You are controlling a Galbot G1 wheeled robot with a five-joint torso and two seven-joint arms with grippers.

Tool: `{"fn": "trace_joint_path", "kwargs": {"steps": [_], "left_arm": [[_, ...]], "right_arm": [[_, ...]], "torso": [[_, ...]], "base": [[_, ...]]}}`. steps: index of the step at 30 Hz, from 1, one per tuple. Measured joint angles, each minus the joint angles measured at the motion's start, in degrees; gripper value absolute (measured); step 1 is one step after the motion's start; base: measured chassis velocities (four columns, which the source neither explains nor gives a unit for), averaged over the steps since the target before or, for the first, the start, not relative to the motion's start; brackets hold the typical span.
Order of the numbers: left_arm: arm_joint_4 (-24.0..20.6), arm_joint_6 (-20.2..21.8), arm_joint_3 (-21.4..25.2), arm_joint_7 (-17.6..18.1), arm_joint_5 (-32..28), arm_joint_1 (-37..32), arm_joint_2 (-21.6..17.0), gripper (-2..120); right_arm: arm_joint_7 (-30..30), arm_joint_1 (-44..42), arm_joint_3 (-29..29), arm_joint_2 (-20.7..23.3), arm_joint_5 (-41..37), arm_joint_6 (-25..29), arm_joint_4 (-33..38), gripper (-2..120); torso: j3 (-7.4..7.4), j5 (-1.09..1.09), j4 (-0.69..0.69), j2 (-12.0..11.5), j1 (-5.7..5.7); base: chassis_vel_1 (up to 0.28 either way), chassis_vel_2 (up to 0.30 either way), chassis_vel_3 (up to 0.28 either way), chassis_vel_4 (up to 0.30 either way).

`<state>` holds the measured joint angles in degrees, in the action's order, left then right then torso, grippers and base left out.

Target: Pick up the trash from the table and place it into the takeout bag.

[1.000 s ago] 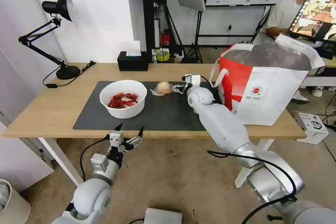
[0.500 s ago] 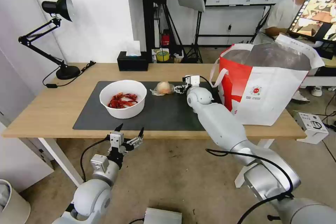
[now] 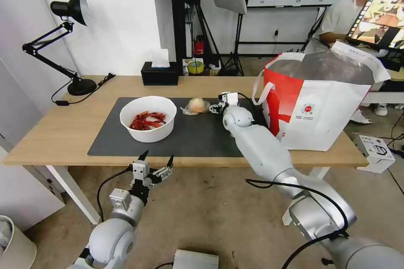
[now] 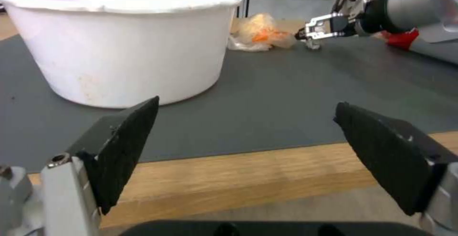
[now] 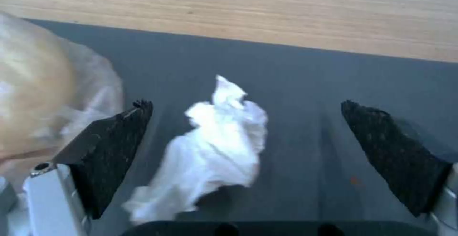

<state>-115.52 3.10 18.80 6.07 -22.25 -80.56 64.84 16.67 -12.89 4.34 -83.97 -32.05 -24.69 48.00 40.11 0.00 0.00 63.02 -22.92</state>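
- Nearest, the left gripper (image 3: 155,159) is held just short of the front edge of the light-wood table (image 3: 54,134), its fingers spread wide and holding nothing; from its wrist camera the white bowl (image 4: 119,42) stands close ahead.
- Just beyond, on the dark grey mat (image 3: 198,134), the white bowl of red shells (image 3: 148,118) sits untouched toward the left.
- Farther back, the plastic-wrapped beige lump (image 3: 196,105) lies near the mat's rear edge, with the right gripper (image 3: 218,106) just beside it.
- Seen from the right wrist, the black pads (image 5: 114,146) stand well apart and straddle the small white paper wad (image 5: 214,146), which lies on the mat between them; the wrapped lump is just outside one finger.
- Judging by this, the step in hand is the grasp of the wad. The next move calls for closing on the wad alone without pinching the lump's wrapper, then lifting it clear.
- To the right, the white-and-red takeout bag (image 3: 332,109) stands open on the table, its foil-lined mouth upward, ready to receive the wad.
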Motion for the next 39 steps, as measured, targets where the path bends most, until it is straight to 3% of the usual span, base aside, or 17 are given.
{"fn": "trace_joint_path", "kwargs": {"steps": [10,16,19,20,21,22,23,25,29,32,36,39], "left_arm": [[-0.04,-0.15,0.00,-0.05,0.22,-0.45,0.10,100],[-0.13,-0.17,0.04,-0.06,0.37,-0.67,0.21,100],[-0.13,-0.18,0.04,-0.06,0.38,-0.68,0.22,100],[-0.13,-0.19,0.04,-0.06,0.39,-0.68,0.22,100],[-0.13,-0.20,0.01,-0.06,0.43,-0.68,0.25,100],[-0.13,-0.20,0.01,-0.06,0.43,-0.68,0.25,100],[-0.13,-0.21,-0.18,-0.06,0.56,-0.69,0.36,100],[-0.16,-0.22,-0.30,-0.05,0.70,-0.71,0.40,100],[-0.27,-0.23,-0.30,-0.05,0.73,-0.76,0.39,100],[-0.47,-0.26,-0.29,-0.04,0.97,-1.02,0.24,100],[-0.63,-0.26,-0.21,-0.02,1.01,-1.07,0.15,100],[-1.21,-0.27,0.14,0.06,1.01,-1.48,0.03,100]], "right_arm": [[-0.10,0.14,-0.27,0.12,-0.04,0.00,-0.66,97],[-0.15,0.15,-0.32,0.19,-0.45,-0.19,-0.58,73],[-0.15,0.14,-0.32,0.21,-0.47,-0.22,-0.54,69],[-0.14,0.12,-0.33,0.29,-0.50,-0.25,-0.42,64],[-0.09,-0.21,-0.33,0.55,-0.61,-0.33,0.10,50],[-0.09,-0.21,-0.33,0.55,-0.61,-0.33,0.10,50],[-0.02,-0.62,-0.28,1.01,-1.23,-0.51,1.26,37],[0.00,-1.32,0.07,1.97,-2.35,-0.96,3.46,26],[0.14,-2.29,0.62,3.35,-3.31,-1.41,6.04,16],[1.34,-4.52,1.33,5.75,-4.40,-1.91,11.40,0],[2.26,-6.12,1.76,7.43,-5.31,-2.38,15.44,0],[3.82,-10.18,2.19,11.48,-7.61,-4.28,26.16,0]], "torso": [[0.00,0.00,0.00,0.00,0.00],[0.00,0.00,0.00,0.00,0.00],[0.00,0.00,0.00,0.00,0.00],[0.00,0.00,0.00,0.00,0.00],[0.00,0.00,0.00,0.00,0.00],[0.00,0.00,0.00,0.00,0.00],[0.00,0.00,0.00,0.00,0.00],[0.00,0.00,0.00,0.00,0.00],[0.00,0.00,0.00,0.00,0.00],[0.00,0.01,0.00,0.00,0.00],[0.00,0.00,0.00,0.00,0.00],[0.00,0.01,0.00,0.00,0.00]], "base": [[0.000,0.000,0.000,0.000],[0.000,0.000,0.000,0.000],[0.000,0.000,0.000,0.000],[0.000,0.000,0.000,0.000],[0.000,0.000,0.000,0.000],[0.000,0.000,0.000,0.000],[0.000,0.000,0.000,0.000],[0.000,0.000,0.000,0.000],[0.000,0.000,0.000,0.000],[0.000,0.000,0.000,0.000],[0.000,0.000,0.000,0.000],[0.000,0.000,0.000,0.000]]}}
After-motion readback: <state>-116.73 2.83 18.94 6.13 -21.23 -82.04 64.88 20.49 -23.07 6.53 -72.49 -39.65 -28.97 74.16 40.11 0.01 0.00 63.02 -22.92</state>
